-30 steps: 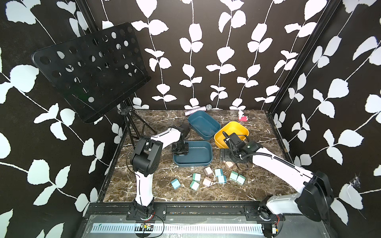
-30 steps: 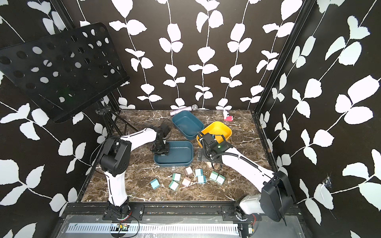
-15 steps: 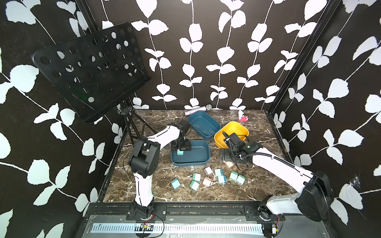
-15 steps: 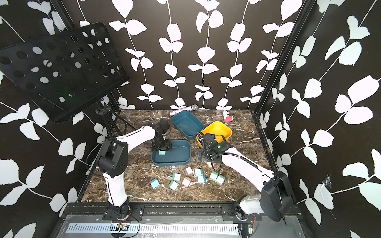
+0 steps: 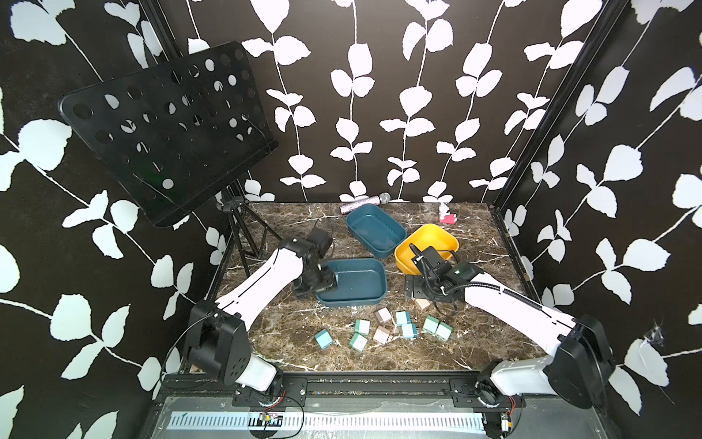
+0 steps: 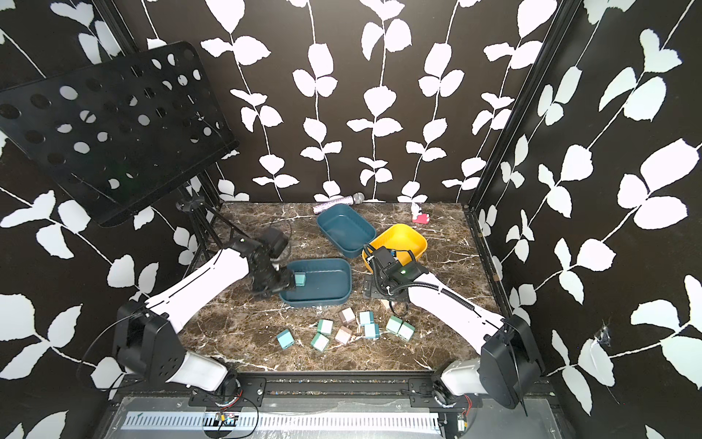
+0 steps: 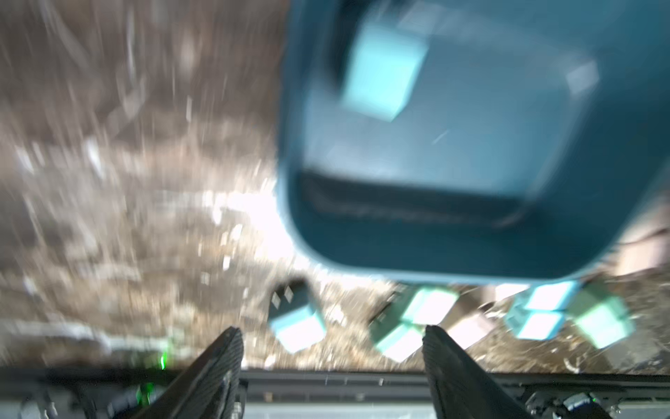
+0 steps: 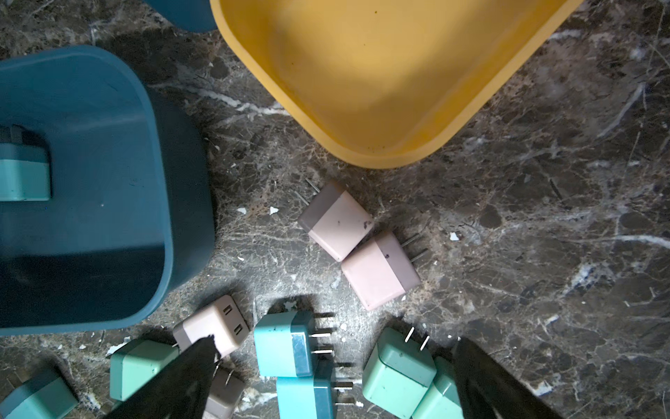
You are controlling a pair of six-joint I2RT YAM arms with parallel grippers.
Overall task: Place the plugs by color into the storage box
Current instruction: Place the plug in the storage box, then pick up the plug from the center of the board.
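- While hanging at the left end of the near blue tray, the left gripper is showing its fingers spread apart, gripping nothing.
- A light blue plug is lying inside that tray, at the end by the left gripper.
- The right gripper is hovering wide open over the table, holding nothing.
- Two pink plugs are lying touching, near the yellow tray.
- Other plugs, blue, green and pink, are sitting loose on the table in front of the trays.
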